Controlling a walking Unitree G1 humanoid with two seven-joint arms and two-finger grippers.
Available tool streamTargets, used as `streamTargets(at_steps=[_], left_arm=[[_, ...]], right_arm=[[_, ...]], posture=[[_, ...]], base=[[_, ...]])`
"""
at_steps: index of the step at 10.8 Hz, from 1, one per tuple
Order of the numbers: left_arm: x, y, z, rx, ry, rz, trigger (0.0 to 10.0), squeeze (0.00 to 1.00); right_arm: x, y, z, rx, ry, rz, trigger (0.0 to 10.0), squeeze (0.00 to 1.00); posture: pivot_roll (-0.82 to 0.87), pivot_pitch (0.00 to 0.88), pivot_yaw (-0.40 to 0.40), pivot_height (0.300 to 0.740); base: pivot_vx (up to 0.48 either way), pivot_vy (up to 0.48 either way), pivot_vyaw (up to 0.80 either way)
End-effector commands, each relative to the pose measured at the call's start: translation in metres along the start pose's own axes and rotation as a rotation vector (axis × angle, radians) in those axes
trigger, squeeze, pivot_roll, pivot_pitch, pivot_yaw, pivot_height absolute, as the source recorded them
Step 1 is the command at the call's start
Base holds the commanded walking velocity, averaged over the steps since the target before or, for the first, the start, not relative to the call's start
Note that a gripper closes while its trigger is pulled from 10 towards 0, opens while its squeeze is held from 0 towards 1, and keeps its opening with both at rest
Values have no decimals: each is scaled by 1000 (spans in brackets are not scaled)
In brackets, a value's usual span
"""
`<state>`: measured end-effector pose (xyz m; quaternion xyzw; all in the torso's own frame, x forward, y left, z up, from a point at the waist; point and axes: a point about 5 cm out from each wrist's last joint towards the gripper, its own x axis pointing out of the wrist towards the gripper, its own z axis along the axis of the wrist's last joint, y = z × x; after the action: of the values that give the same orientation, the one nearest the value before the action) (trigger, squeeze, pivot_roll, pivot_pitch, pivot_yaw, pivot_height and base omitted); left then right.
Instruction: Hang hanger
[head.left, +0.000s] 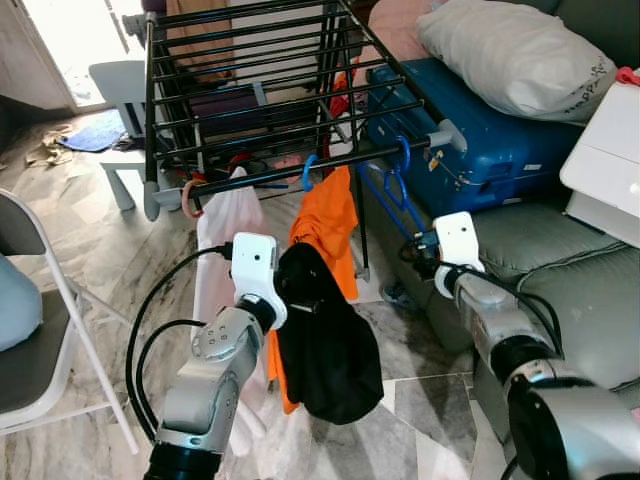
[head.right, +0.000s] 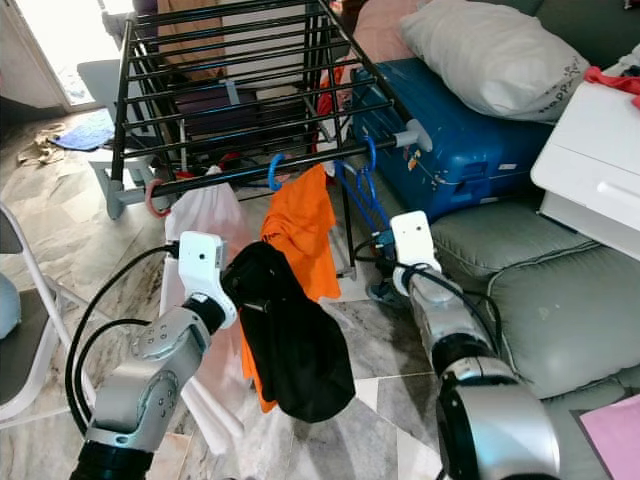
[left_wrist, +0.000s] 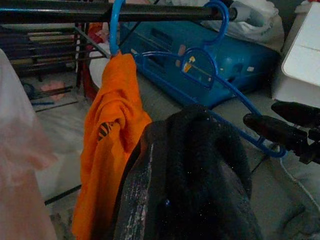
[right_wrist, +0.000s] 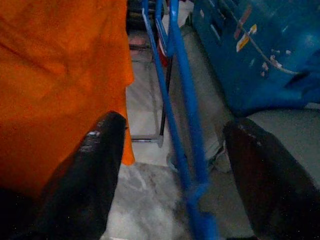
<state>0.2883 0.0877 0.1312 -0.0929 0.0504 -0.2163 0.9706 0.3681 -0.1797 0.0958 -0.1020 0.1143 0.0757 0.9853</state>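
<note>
Right gripper: fingers were held apart, with the lower bar of the blue hanger running between them; no clamping was seen.
Left gripper: a black garment hung from it and hid its fingers; whether they were together or apart could not be told.
Blue hanger: it was found empty, its hook already over the front rail of the drying rack, near the rail's right end.
Long axis: the hanger body sloped down from the rail towards the right gripper, lying roughly along that gripper's reach.
Key relation: the hanger lay directly ahead of and above the right gripper; the right arm was judged the nearer one.
Neighbouring items: an orange shirt hung on a second blue hook just left of the hanger; a pale garment hung further left.
Surroundings: a blue suitcase and a grey sofa stood to the right of the rack.
</note>
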Motion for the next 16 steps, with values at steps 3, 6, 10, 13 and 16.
streamTargets(at_steps=[3, 6, 10, 13, 16], left_arm=[[-1, -1, 7, -15, -64, -10, 10000, 0], [-13, 6, 9, -16, -84, 9, 10000, 0], [-9, 1, 7, -17, -83, -27, 10000, 0], [-8, 0, 7, -21, -83, -30, 10000, 0], [-8, 0, 6, -23, -78, -33, 10000, 0]], right_arm=[[-11, -8, 7, -18, -149, -47, 10000, 1000], [-41, -9, 4, -34, -240, -39, 10000, 1000], [-55, -8, 3, -35, -208, -31, 10000, 1000], [-56, -1, 2, -38, -181, 4, 10000, 922], [-57, 4, -1, -37, -152, 50, 10000, 686]], posture=[[-147, 13, 40, 740], [-168, 16, 42, 740], [-184, 7, 53, 740], [-186, 1, 54, 740], [-188, 5, 55, 740]], base=[[0, 0, 0], [0, 0, 0], [210, 0, 0], [328, 0, 0], [299, 0, 0]])
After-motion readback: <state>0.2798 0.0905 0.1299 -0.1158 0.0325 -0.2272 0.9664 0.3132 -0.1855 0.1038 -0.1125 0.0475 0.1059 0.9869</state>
